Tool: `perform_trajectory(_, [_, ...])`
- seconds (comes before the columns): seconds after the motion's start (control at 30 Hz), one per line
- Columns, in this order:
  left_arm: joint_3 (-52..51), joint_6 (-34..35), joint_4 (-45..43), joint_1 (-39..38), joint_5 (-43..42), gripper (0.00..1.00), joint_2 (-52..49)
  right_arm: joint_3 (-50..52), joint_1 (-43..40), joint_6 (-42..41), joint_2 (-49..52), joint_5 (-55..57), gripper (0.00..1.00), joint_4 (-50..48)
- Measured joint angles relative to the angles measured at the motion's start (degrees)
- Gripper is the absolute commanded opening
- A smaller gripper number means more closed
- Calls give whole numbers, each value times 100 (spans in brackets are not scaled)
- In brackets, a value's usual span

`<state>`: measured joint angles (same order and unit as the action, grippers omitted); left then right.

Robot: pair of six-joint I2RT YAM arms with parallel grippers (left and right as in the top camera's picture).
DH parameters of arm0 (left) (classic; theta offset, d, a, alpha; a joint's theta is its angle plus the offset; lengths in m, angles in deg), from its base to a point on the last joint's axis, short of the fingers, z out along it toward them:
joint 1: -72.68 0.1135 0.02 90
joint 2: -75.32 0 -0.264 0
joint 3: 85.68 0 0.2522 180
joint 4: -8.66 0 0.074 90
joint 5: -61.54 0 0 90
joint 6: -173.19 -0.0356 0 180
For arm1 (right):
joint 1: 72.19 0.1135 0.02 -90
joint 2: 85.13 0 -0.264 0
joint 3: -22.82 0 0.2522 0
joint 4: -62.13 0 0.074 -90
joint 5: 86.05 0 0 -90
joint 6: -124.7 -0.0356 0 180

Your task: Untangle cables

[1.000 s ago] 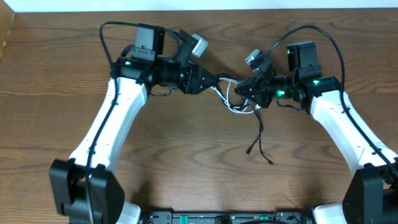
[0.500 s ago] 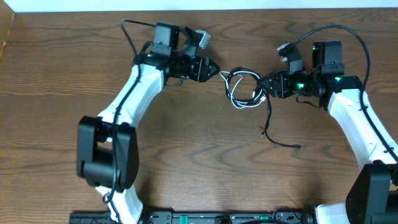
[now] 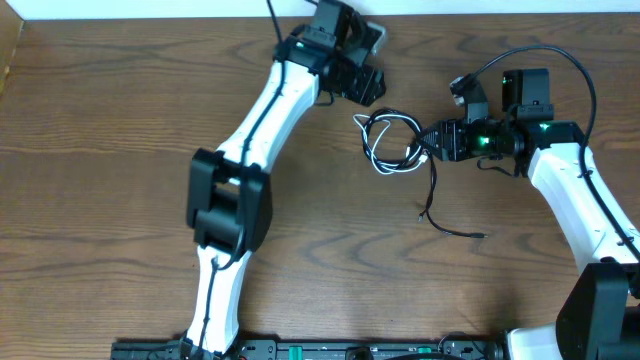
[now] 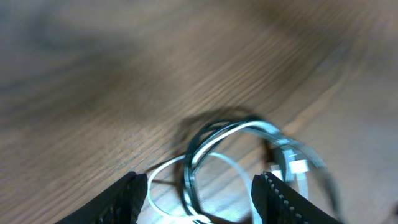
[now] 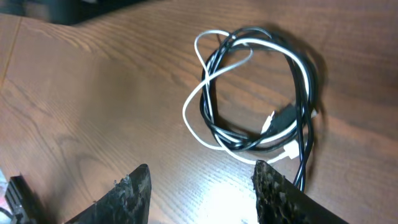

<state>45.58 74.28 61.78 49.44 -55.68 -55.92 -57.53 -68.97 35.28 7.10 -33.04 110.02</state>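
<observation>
The cables (image 3: 392,142), one thin black and one thin white, lie coiled together on the wooden table. A black tail (image 3: 432,205) trails toward the near side. In the right wrist view the white cord (image 5: 189,121) loops through the black cord (image 5: 210,112). My right gripper (image 3: 428,140) sits just right of the coil. It is open, with bare wood between its fingertips (image 5: 202,183). My left gripper (image 3: 368,85) hovers behind the coil near the table's far edge, apart from it. It is open too (image 4: 202,193), with the blurred coil (image 4: 242,134) ahead of it.
The left arm's white links (image 3: 265,110) stretch diagonally across the left half of the table. The table's far edge (image 3: 450,14) runs just behind the left gripper. The right arm (image 3: 570,195) occupies the right side.
Both grippers pulled away from the cables, which now lie as a loose coil. The right gripper opened and let go. The left arm swung back toward the far edge.
</observation>
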Motion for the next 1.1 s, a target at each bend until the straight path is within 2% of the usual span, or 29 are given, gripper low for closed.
perform_trajectory(0.17, [-4, -225, -227, -66, 330, 58, -525, 0, 0, -2, 0, 83, 48, 212])
perform_trajectory(0.53, [-4, -595, -833, -369, 658, 55, -796, 0, 0, -2, 0, 103, 48, 409])
perform_trajectory(1.1, [-13, -621, -815, -374, 1086, 51, -1108, 0, 0, 57, 0, 107, 49, 507])
